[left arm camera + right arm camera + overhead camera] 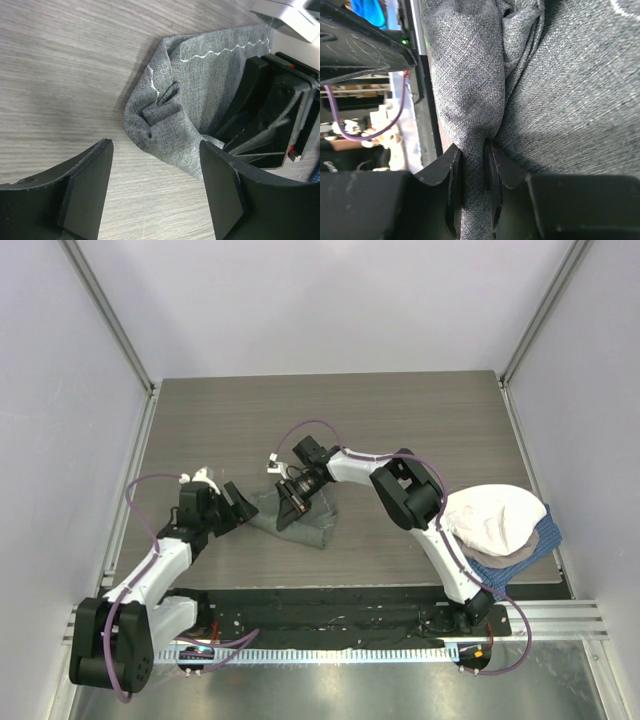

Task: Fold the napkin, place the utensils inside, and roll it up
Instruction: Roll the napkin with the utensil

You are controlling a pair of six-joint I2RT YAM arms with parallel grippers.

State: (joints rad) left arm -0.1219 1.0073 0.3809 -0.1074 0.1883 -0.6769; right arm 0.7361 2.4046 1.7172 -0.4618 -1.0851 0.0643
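The grey-green napkin [312, 520] lies bunched and crumpled near the middle of the table; its pale stitched hem shows in the left wrist view [200, 100]. My right gripper [293, 502] is shut on a gathered fold of the napkin [470, 100], pinched between its fingers [492, 172]. My left gripper [238, 506] is open and empty, low over the table just left of the napkin's crumpled edge, jaws wide apart [155, 190]. The fork is hidden or out of view.
A cream-white cloth [495, 520] lies on a blue checked cloth [500, 568] at the table's right edge. Grey walls and metal rails enclose the table. A black rail [330, 615] runs along the near edge.
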